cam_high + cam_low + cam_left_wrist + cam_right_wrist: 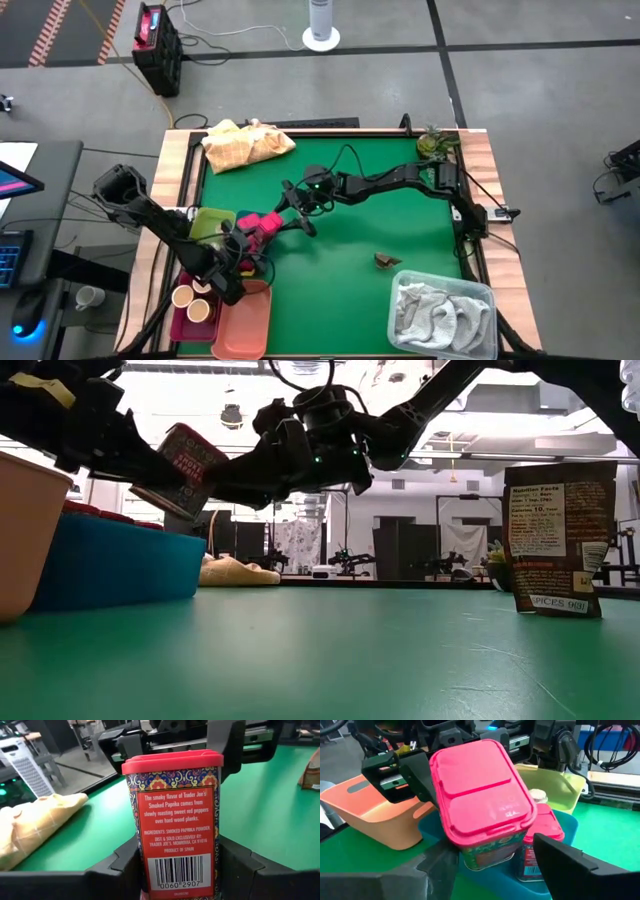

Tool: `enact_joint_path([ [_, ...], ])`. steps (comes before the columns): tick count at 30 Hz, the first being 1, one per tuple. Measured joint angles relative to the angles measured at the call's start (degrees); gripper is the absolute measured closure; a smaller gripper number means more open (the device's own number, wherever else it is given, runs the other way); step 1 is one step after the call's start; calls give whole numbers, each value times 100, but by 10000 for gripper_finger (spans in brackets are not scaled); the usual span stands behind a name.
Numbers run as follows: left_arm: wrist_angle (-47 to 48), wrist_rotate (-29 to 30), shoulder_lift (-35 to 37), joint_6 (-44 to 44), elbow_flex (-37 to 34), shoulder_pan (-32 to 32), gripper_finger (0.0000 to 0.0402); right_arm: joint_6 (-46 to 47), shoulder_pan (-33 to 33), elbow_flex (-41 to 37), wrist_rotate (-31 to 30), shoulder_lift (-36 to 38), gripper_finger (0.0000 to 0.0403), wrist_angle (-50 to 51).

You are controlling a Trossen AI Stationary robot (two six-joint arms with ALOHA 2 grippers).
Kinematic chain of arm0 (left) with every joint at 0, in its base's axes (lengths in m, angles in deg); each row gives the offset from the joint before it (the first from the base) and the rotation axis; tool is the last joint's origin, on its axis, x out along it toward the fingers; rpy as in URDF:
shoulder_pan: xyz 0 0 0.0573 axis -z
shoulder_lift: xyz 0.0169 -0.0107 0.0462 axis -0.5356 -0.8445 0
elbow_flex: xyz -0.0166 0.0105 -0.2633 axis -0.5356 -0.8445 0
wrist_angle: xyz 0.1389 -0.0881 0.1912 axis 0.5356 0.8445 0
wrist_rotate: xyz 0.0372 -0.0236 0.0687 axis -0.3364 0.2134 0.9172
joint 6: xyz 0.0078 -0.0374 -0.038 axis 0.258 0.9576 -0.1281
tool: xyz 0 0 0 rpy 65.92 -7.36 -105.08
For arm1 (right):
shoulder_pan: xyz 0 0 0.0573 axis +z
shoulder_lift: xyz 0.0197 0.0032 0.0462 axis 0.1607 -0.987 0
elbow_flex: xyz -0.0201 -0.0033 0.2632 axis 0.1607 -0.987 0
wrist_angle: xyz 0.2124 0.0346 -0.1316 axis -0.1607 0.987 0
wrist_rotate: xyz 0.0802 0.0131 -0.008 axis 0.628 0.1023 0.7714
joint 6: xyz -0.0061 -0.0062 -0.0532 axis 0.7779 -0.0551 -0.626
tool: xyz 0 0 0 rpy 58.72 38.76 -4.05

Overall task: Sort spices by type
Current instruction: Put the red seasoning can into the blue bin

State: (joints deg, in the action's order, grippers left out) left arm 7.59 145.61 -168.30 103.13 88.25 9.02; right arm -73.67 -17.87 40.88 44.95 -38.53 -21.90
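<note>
A pink-red spice tin point(175, 815) with a red lid hangs above the blue bin point(258, 268), held in my left gripper point(180, 875). It also shows in the high view point(262, 228) and tilted in the low view point(185, 468). My right gripper point(495, 870) is open; its fingers stand on either side of the tin's lid end point(480, 785), and no touch shows. A second red-lidded tin point(546, 822) stands in the blue bin. Three tan-lidded jars point(190, 302) sit in a maroon bin. A brown spice pouch point(558, 538) stands on the mat. My left gripper pinches the tin's base end by its two broad sides point(150, 870) between its two fingers. The fingers come nearly level from the table's left and lie along the tin. The tin is lifted clear, tilted, with its lid toward my right gripper.
A peach bin point(245, 322) and a yellow-green bin point(210, 222) crowd the near left corner beside the blue and maroon ones. The yellow cloth point(245, 145) lies at the far left. A clear tub with the grey-white towel point(440, 310) sits near right. Bare green mat point(400, 220) lies between.
</note>
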Motion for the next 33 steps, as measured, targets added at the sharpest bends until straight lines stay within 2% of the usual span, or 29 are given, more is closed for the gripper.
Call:
enact_joint_path([
  [8,1,66,7,-28,0,-24,212,-51,9,112,26,0,205,-53],
  [14,583,-148,113,-258,329,-24,168,-266,37,280,24,0,206,97],
  [21,1545,-829,617,-378,1008,-35,109,-569,59,533,-3,20,202,782],
  [26,1594,-1554,866,-674,1198,-259,105,-844,182,628,-204,20,200,1225],
  [33,1735,-2510,872,-871,1329,-918,105,-1265,302,683,-761,17,199,1526],
])
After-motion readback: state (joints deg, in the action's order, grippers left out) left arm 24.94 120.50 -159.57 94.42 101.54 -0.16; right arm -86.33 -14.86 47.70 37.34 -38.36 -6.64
